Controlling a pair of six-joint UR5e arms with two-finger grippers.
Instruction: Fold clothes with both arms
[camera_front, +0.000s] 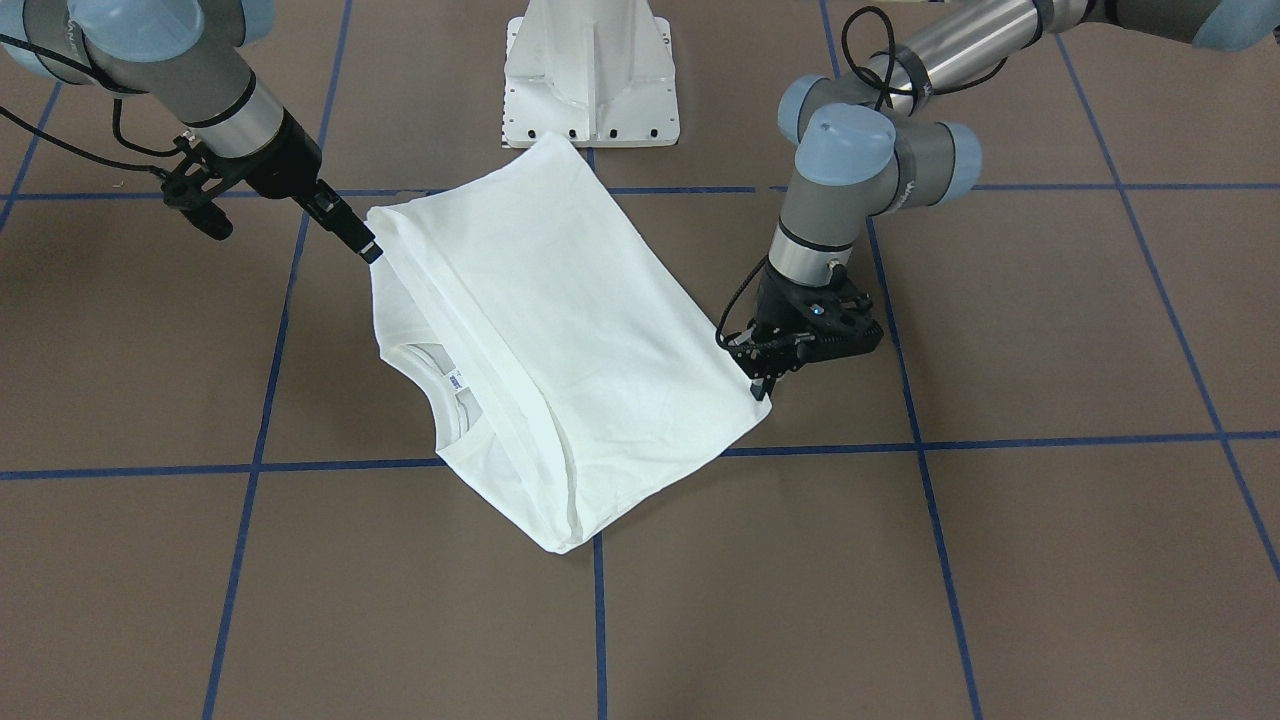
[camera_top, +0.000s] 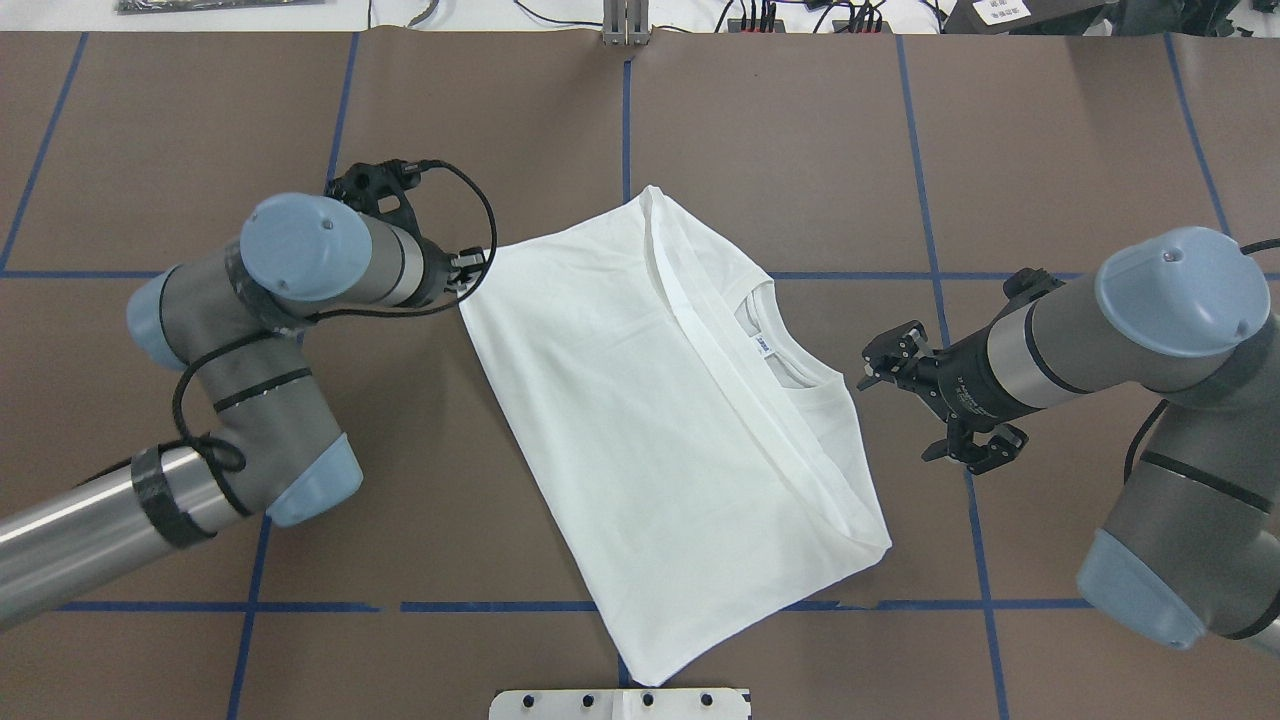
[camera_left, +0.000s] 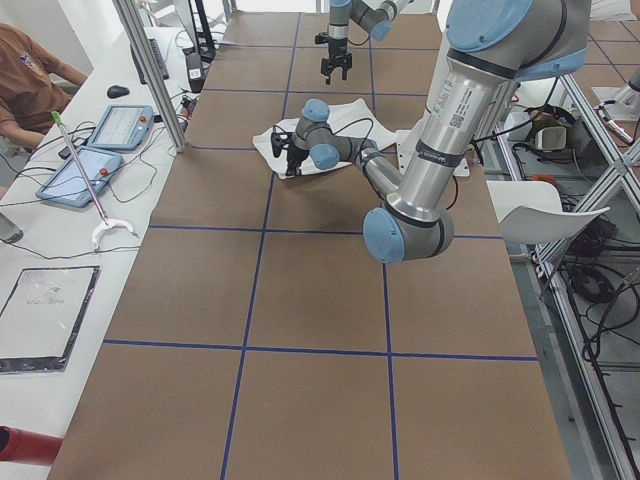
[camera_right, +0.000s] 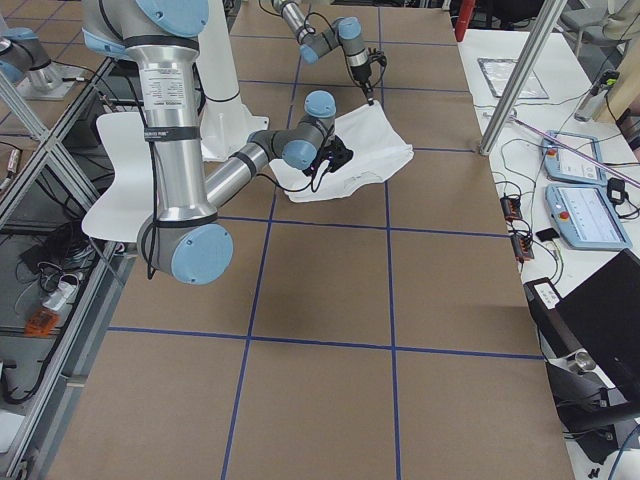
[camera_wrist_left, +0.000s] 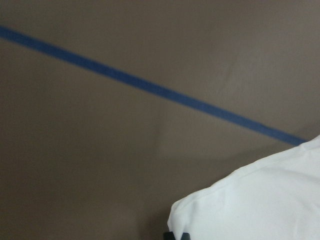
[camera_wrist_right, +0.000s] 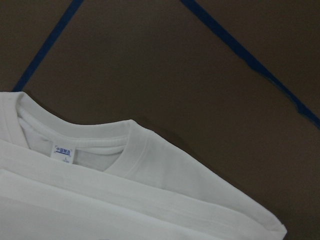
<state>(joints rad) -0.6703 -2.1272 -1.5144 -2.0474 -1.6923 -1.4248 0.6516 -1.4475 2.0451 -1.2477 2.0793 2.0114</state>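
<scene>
Brown taped table (camera_top: 800, 130) bears the folded T-shirt (camera_top: 640, 400), its corner pinched by the left gripper (camera_front: 762, 392), while the right gripper (camera_front: 368, 250) hovers beside it, open and empty.

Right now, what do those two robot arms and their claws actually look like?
Both the left arm and right arm are silver and grey tubes with light-blue rounded joint caps. Thin black cables loop along them, held by black tape bands. Each ends in a black two-finger claw: the left gripper and the right gripper.
</scene>
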